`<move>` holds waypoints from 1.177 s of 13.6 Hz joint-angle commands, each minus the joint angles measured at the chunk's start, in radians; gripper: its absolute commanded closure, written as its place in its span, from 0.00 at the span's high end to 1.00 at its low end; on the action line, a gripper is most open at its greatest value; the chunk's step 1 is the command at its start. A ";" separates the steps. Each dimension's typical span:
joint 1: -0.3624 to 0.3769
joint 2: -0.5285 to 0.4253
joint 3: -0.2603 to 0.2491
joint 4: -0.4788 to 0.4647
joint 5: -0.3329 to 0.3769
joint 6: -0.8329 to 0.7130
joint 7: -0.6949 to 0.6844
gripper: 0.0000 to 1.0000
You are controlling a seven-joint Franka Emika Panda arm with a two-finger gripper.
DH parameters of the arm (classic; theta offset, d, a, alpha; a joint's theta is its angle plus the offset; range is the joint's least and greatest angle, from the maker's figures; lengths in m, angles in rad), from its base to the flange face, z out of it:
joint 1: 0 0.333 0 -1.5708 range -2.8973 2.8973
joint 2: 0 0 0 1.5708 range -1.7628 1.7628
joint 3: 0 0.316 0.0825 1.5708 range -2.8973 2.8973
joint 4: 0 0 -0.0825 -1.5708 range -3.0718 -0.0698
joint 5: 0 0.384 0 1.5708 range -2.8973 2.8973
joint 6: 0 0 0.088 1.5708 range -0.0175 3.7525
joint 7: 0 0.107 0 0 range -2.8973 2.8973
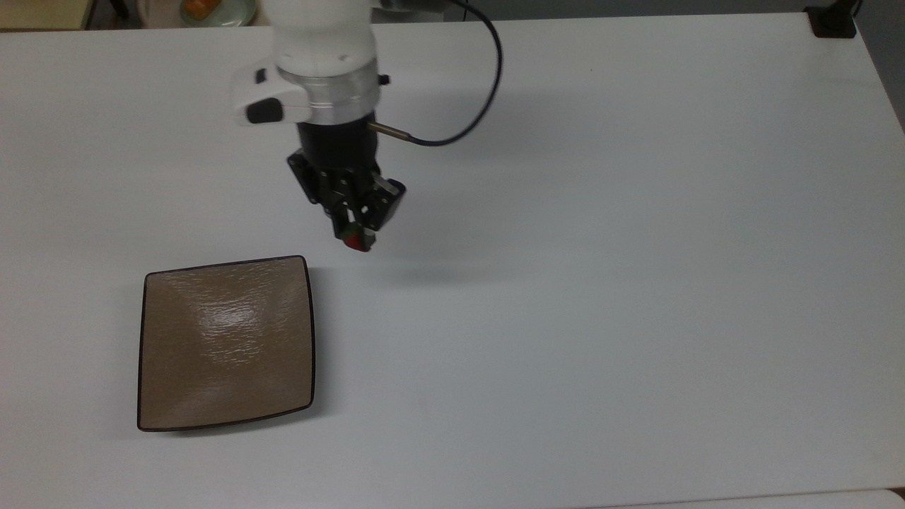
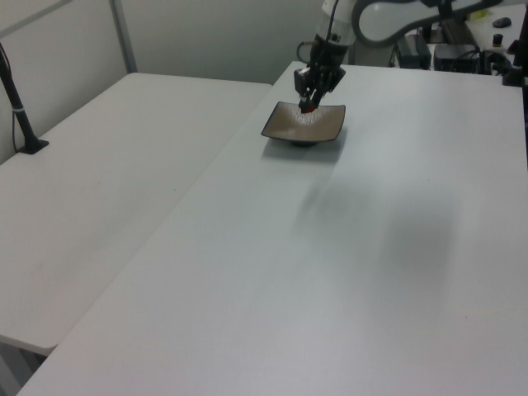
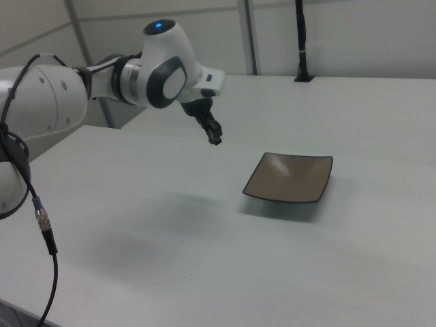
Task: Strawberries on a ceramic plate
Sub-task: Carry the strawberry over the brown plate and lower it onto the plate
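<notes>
No readable brands, labels or writing on anything.

Gripper (image 1: pixel 355 239) was clamped on the strawberry (image 1: pixel 353 241), with the berry pinched between the two black fingertips (image 1: pixel 339 227) at their very ends, sticking out below them. Top view showed a red body with a dark green cap on the top view's left side. Small, far smaller than the plate.

Strawberry was held in the air above the white table (image 1: pixel 636 283), not touching it; its shadow sat on the table to the top view's lower right of the gripper. In the top view it was just above and to the right of the plate's upper-right corner, apart from the rim. In the left view the gripper (image 2: pixel 308 105) hung over the plate's far edge. In the right view the gripper (image 3: pixel 215 141) was raised to the right view's left of the plate (image 3: pixel 291 178); the berry itself was too small to make out there.

Ceramic plate (image 1: pixel 226 343): square, glossy tan-brown, thin dark rim, rounded corners, rippled surface with a bright glare patch. Lay flat on the table, nothing on it. In the left view the plate (image 2: pixel 305 124) showed upturned corners.

A round pale dish (image 1: pixel 219 10) with orange food was at the top view's upper edge, beyond the table. Black cable (image 1: pixel 459 106) looped from the wrist.
</notes>
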 commanded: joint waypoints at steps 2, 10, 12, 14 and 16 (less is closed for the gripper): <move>-0.059 0.007 -0.005 0.063 0.065 -0.096 -0.268 0.25; -0.172 0.117 0.010 0.135 0.065 -0.050 -0.638 0.24; -0.185 0.139 0.012 0.135 0.071 0.009 -0.693 0.24; -0.185 0.166 0.010 0.135 0.068 0.066 -0.712 0.24; -0.192 0.197 0.010 0.134 0.062 0.141 -0.715 0.27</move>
